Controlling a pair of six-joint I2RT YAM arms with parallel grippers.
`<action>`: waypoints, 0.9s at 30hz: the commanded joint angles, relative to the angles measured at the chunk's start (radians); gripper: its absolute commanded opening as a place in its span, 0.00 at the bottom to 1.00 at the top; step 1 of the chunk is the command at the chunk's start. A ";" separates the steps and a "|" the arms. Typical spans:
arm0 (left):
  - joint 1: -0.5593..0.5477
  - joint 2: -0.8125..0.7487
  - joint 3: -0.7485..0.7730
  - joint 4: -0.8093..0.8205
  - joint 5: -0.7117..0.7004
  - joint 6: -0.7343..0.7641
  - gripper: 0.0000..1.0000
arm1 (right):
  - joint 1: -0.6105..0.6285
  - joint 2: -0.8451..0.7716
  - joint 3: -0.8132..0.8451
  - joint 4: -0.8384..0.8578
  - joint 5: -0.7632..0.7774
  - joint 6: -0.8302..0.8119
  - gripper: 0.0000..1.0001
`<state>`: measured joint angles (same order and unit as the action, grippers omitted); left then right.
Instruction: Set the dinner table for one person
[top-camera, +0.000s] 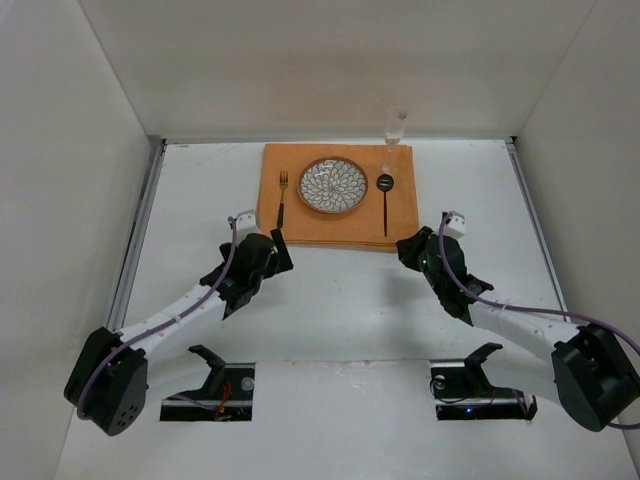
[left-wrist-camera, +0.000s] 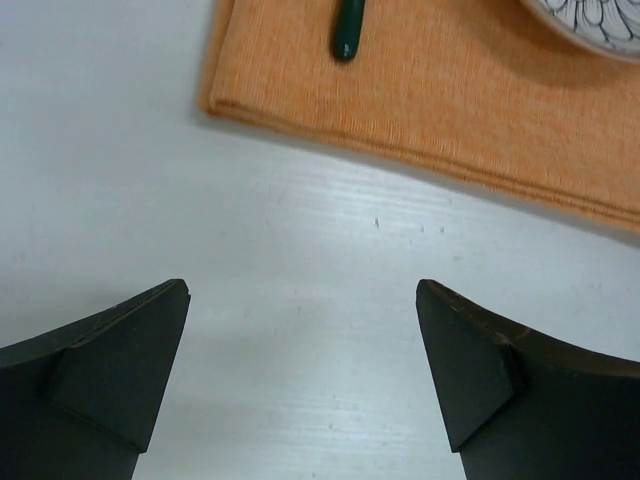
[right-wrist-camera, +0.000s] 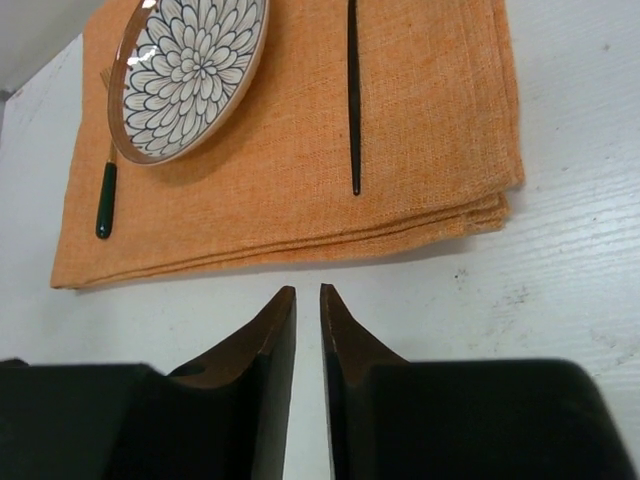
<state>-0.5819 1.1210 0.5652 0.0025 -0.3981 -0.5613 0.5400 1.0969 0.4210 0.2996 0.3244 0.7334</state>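
**Top external view: one place laid on an orange mat, both arms hanging off its near edge**

The white tabletop (top-camera: 330, 320), with a thin metal rail down each side, lies under the orange cloth mat (top-camera: 300, 228) and shows bare to the mat's left, right and near side. At the mat's centre sits a round plate (top-camera: 333, 185) with a white petal pattern and a brownish rim. Left of the plate, on the mat, lies a fork (top-camera: 282, 197) with gold tines and a dark green handle, tines pointing away from the arms. Right of the plate, also on the mat, lies a slender dark spoon (top-camera: 386, 203), bowl at the far end. A clear stemmed glass (top-camera: 394, 135) stands upright at the mat's far edge, beyond the spoon; whether its foot is on the cloth I cannot tell.

The left pincer (left-wrist-camera: 302, 290) is over bare tabletop just short of the mat's near left corner, jaws spread wide and nothing between them. The right pincer (right-wrist-camera: 308, 290) is over bare tabletop just off the mat's near edge, toward its right corner, jaws drawn almost together with only a thin slit between and nothing in it.
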 joint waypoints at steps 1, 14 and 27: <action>-0.048 -0.110 -0.082 0.008 -0.030 -0.132 1.00 | 0.015 0.006 0.047 0.056 0.005 -0.008 0.24; -0.198 -0.064 -0.157 0.063 -0.102 -0.272 1.00 | 0.015 -0.009 0.025 0.073 0.042 -0.009 0.46; -0.201 -0.132 -0.212 0.085 -0.136 -0.281 1.00 | 0.008 -0.014 0.018 0.081 0.051 -0.009 0.48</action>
<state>-0.7918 1.0168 0.3584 0.0631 -0.4992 -0.8326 0.5446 1.0904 0.4221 0.3161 0.3531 0.7307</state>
